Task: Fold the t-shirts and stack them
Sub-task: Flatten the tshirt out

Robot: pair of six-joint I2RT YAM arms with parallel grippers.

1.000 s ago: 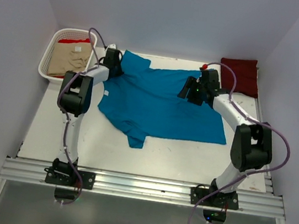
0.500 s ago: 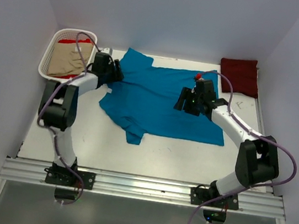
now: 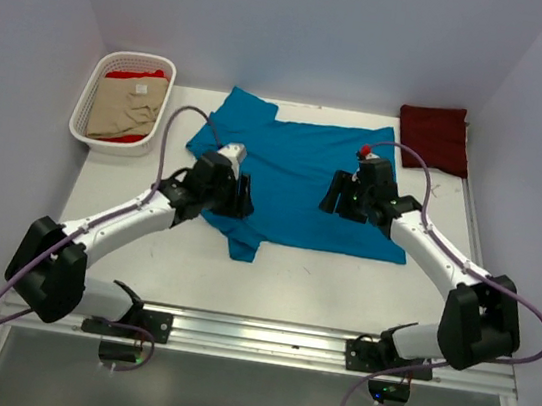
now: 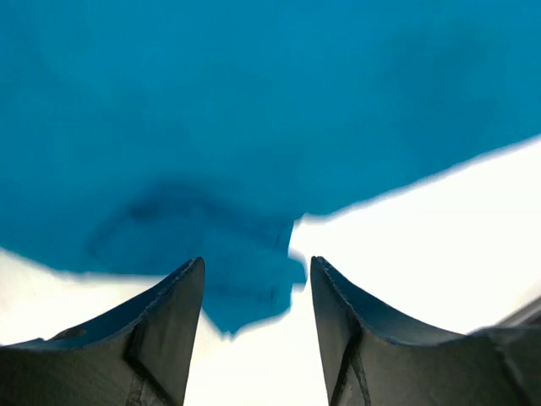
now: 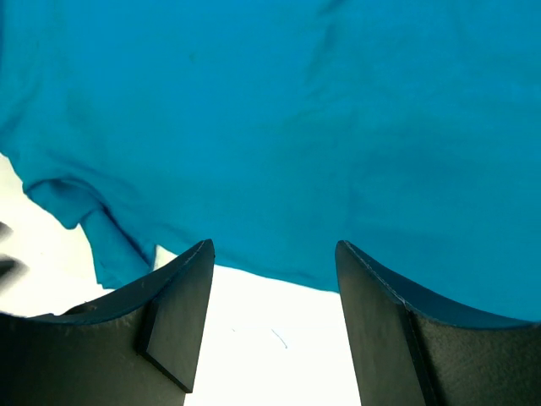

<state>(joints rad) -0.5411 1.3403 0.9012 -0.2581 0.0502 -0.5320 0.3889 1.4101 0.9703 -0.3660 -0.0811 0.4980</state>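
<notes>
A teal-blue t-shirt [image 3: 297,161] lies spread on the white table [image 3: 142,256], with one sleeve [image 3: 245,246] poking toward the near side. My left gripper [image 3: 241,197] hovers open over the shirt's near left part. In the left wrist view that sleeve [image 4: 245,292] shows between the fingers of the left gripper [image 4: 257,275], which hold nothing. My right gripper [image 3: 337,194] stands open over the shirt's right half. In the right wrist view its fingers frame the shirt's near edge. A dark maroon t-shirt [image 3: 435,137] lies folded at the back right.
A white slotted basket [image 3: 107,145] at the back left holds a beige t-shirt [image 3: 123,109] on top of a bright red one [image 3: 133,74]. Walls close in the table on the left, back and right. An aluminium rail [image 3: 252,340] runs along the near edge.
The left gripper opened at the shirt's back left corner, then swung toward the near side over the shirt's left part. The right gripper came slightly nearer and stayed open.
</notes>
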